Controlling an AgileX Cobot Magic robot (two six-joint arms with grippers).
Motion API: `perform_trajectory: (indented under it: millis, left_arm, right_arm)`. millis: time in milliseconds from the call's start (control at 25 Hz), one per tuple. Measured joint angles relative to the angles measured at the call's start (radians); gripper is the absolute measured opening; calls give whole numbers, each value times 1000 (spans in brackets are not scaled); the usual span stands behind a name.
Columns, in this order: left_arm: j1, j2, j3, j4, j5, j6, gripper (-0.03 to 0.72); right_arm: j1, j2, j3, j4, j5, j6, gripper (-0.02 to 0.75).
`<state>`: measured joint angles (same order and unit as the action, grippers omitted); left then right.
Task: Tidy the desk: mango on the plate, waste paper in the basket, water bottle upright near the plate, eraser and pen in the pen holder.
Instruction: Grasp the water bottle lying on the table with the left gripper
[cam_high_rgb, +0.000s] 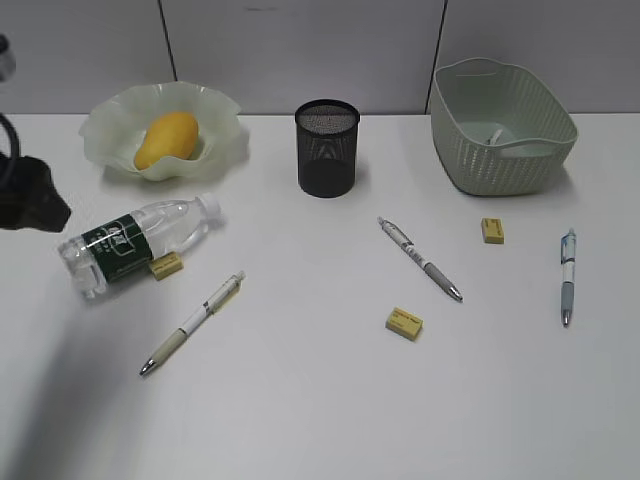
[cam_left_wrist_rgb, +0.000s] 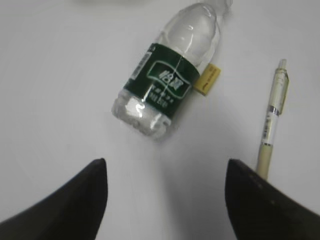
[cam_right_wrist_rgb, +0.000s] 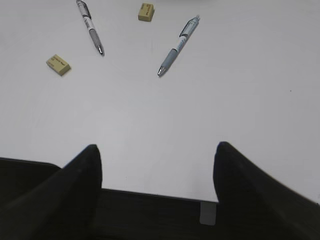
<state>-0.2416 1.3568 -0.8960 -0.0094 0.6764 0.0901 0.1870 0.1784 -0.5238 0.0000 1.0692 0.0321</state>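
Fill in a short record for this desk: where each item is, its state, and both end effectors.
mango: lying in the plate
water bottle: on its side, an eraser against it
pen holder: upright, contents not visible
basket: far right, something pale inside
pens: three, loose on the desk
erasers: three, loose
left end effector: open in the air left of the bottle
right end effector: open, empty
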Motion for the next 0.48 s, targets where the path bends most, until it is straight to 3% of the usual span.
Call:
perform_trajectory:
  millis: [280,480]
  left_arm:
    - [0,298,-307,0,157,179,594]
    - [-10,462,-480,-1,255,238,625]
  right_arm:
    - [0,0,0,0,0,0,549]
    - [0,0,0,-5,0,0,549]
